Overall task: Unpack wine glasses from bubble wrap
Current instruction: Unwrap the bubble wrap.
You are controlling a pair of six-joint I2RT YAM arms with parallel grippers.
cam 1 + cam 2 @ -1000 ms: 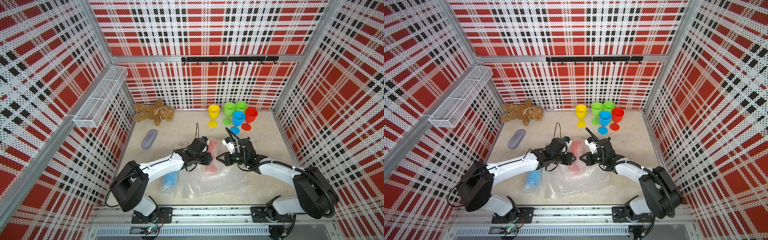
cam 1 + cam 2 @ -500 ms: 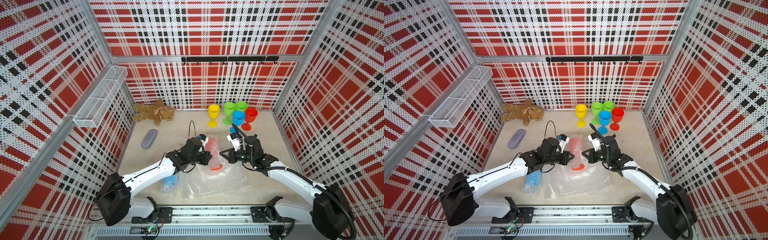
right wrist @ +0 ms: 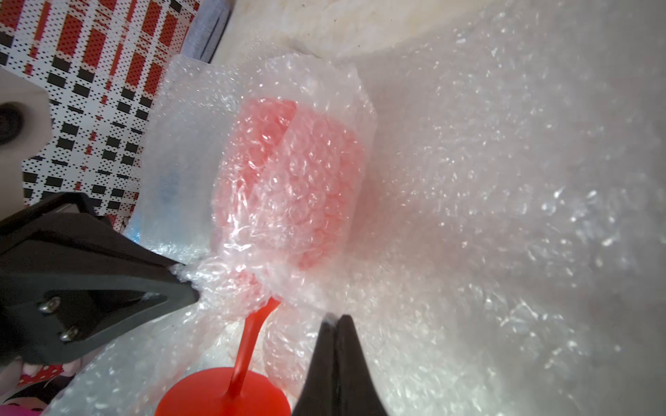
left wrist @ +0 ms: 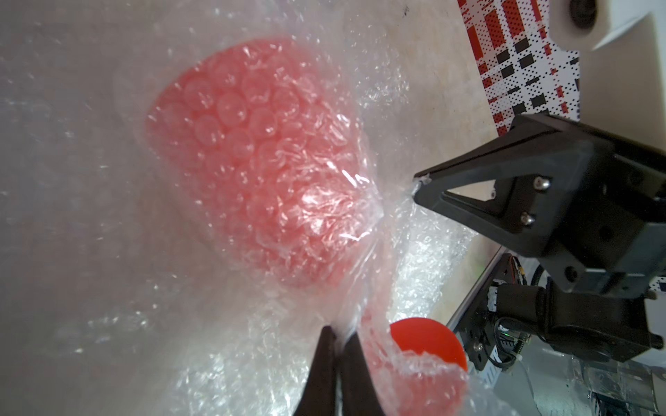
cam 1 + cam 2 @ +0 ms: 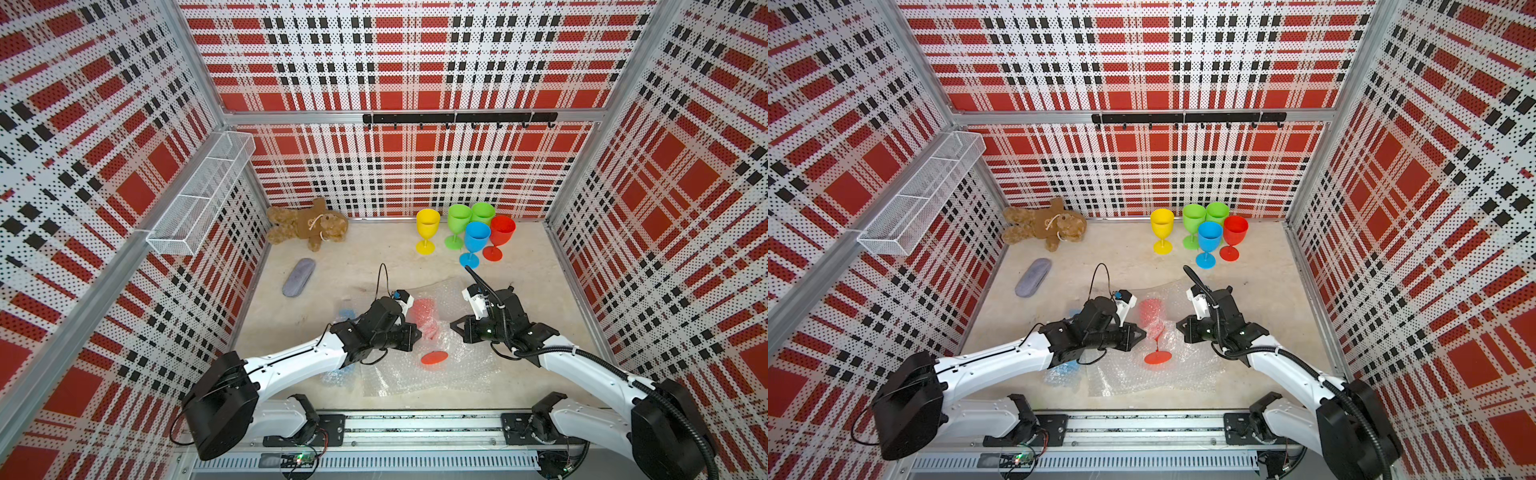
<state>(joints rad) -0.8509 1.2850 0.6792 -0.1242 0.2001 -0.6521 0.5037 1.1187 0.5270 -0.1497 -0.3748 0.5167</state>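
A wire basket (image 5: 202, 195) hangs on the left wall. Below it on the table lie a grey case (image 5: 298, 277) and, nearer the back wall, a teddy bear (image 5: 309, 223). Under the left arm, a wrapped blue goblet (image 5: 1064, 369) lies bundled on the table.

The left gripper (image 5: 419, 333) has its jaws pressed together on a fold of the bubble wrap (image 3: 324, 83), just beside the base of the bowl of the wrapped red goblet (image 5: 433, 357). That goblet is mid-table between the two grippers. Its bowl is swathed, and its stem and round foot are bare. It is above loose sheets (image 5: 415, 382) spread flat; whether the foot touches them is unclear.

The right gripper (image 5: 454, 325) pinches the same wrap from the opposite side, jaws closed on it.

Further right, by the back wall, five bare goblets stand upright close together: a yellow goblet (image 5: 427, 230), a green goblet (image 5: 458, 222), a second green goblet (image 5: 483, 212), a bare blue goblet (image 5: 476, 241) and a bare red goblet (image 5: 500, 237).
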